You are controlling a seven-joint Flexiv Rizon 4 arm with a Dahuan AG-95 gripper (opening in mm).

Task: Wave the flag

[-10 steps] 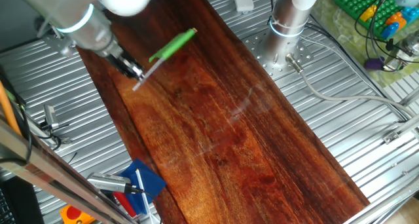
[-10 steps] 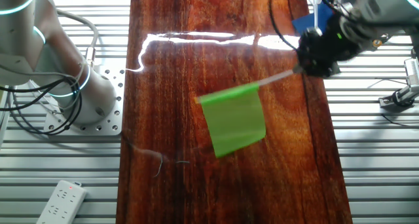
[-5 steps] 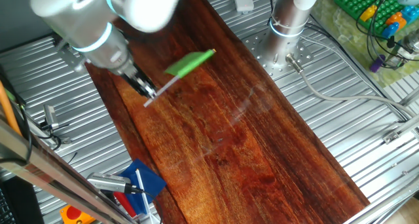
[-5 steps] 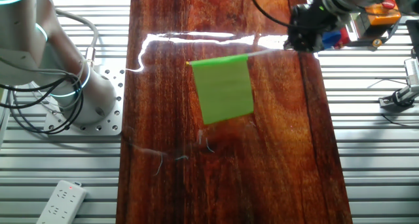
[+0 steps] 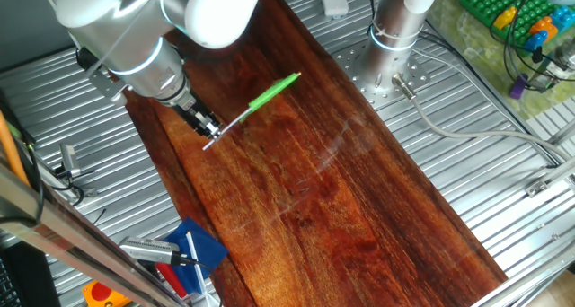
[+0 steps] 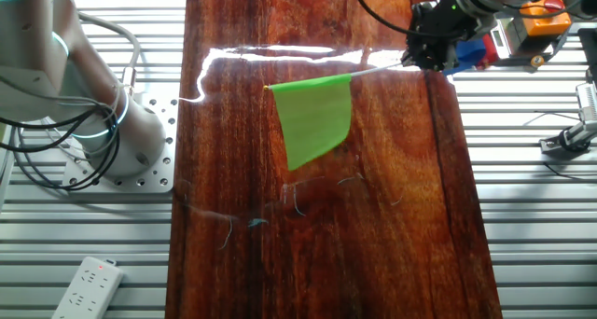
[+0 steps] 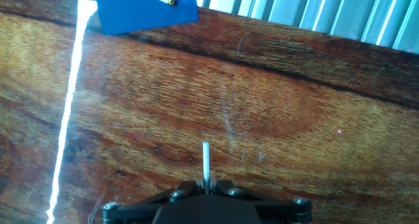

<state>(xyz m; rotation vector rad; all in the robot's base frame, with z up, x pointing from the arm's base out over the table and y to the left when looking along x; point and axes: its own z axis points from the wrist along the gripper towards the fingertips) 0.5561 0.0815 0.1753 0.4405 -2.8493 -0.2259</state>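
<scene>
green flag juts sideways from the tool clamping its stick.

The gripper now sits farther along the wooden board than a second ago. The flag hangs squarer under its stick, and in one fixed view it looks thinner, nearly edge-on.

No text, label, brand, number or sign can be read in any view.
</scene>
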